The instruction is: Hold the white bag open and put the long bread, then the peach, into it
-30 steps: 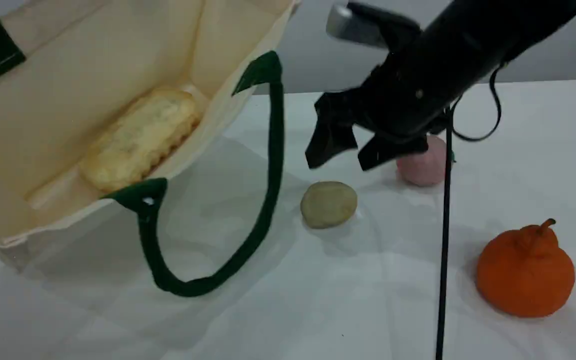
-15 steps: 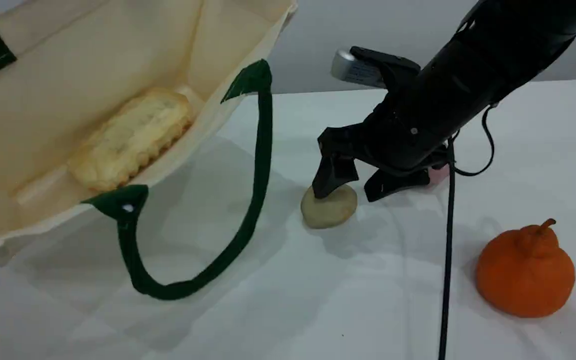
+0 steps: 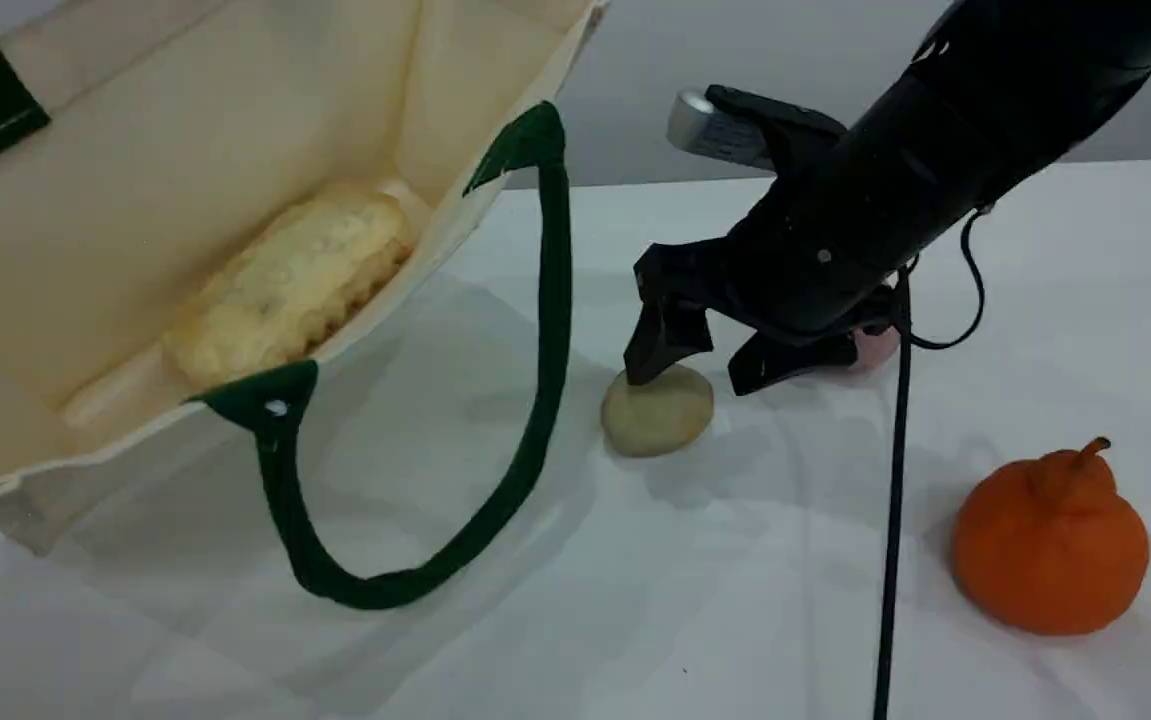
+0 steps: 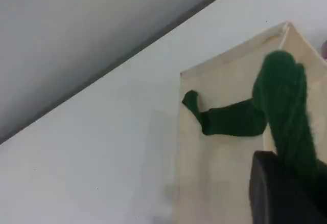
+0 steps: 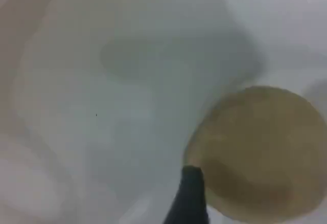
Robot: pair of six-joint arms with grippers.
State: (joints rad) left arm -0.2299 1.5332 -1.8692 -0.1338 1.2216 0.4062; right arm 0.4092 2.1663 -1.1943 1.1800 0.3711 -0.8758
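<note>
The white bag (image 3: 135, 160) stands open at the left, and the long bread (image 3: 285, 285) lies inside it. One green handle (image 3: 535, 400) hangs loose down onto the table. In the left wrist view my left gripper (image 4: 286, 183) is shut on the other green handle (image 4: 283, 96). My right gripper (image 3: 710, 368) is open and low over the table. One of its fingertips (image 3: 647, 362) is at the top of a beige lump (image 3: 657, 412). The peach (image 3: 877, 346) shows only as a pink sliver behind the gripper body.
An orange knobbed citrus (image 3: 1050, 545) sits at the front right. A black cable (image 3: 890, 520) hangs from the right arm down past the table's front. The right wrist view shows the beige lump (image 5: 260, 152) next to my fingertip (image 5: 191, 198).
My right gripper has dropped and moved toward the beige lump, staying open, and now covers most of the peach. The bag swayed slightly with the bread inside.
</note>
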